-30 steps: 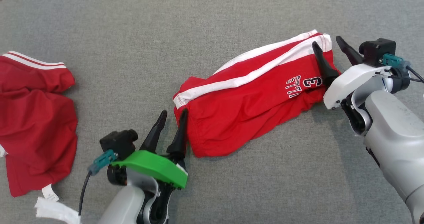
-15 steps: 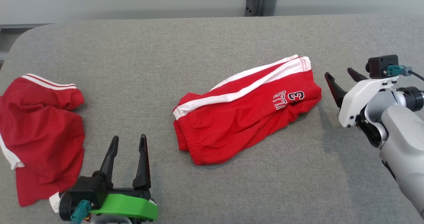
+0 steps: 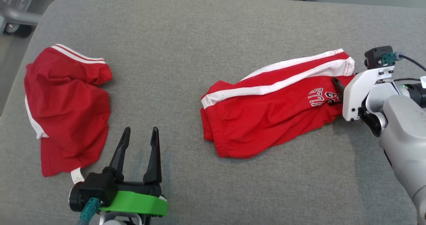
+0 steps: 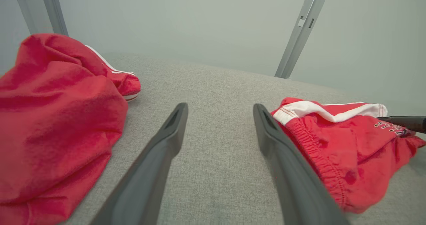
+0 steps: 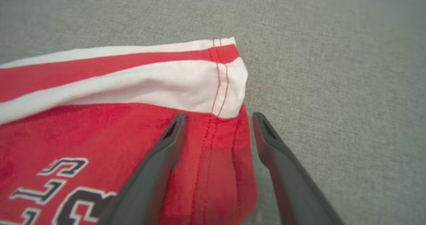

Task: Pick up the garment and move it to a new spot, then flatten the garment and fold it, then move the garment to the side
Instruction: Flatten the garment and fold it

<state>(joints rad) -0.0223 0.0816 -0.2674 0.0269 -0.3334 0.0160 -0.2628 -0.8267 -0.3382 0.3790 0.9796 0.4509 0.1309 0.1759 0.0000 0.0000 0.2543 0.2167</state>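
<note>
Right gripper (image 3: 338,87) comes back to the hem end of the red shorts (image 3: 273,118), fingers spread.
Head view: shorts lie right of centre on the grey table (image 3: 199,35); left gripper (image 3: 140,131) hovers wide open, apart from them. Left wrist view: waistband near one finger. Right wrist view: spread fingers straddle the hem corner.

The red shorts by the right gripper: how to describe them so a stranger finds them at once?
On the grey padded surface, look to its right half: red shorts lie stretched out at the right gripper. Unlike the crumpled red garment on the left, they bear dark printed lettering.
</note>
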